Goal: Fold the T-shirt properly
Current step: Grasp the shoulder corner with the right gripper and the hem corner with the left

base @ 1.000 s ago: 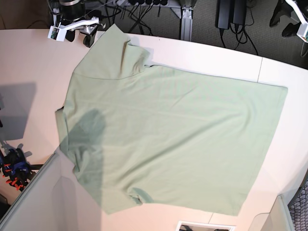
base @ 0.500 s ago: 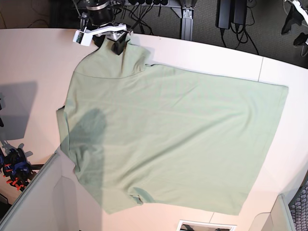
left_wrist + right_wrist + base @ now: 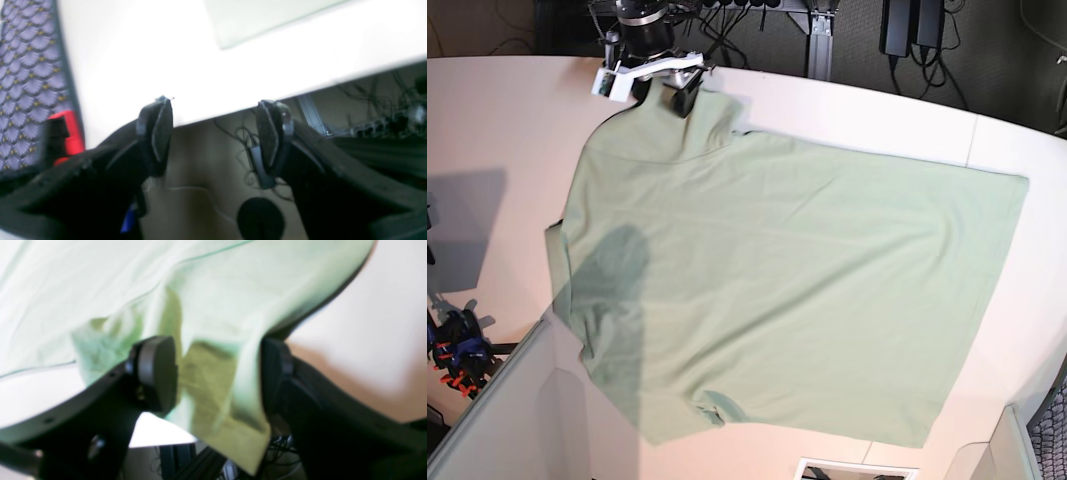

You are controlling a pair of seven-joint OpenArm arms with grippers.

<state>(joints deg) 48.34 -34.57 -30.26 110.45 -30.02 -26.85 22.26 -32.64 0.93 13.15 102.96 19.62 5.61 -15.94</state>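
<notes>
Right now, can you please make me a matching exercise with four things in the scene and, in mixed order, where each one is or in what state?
Things:
1. T-shirt
2. right pincer
3. left pincer
4. table

Places or states:
A. open past the table edge, nothing between its fingers
B. pale and bare around the cloth
C. spread flat, mint green
D. open around the sleeve edge at the far side

Pairs: 1-C, 2-D, 3-A, 4-B
</notes>
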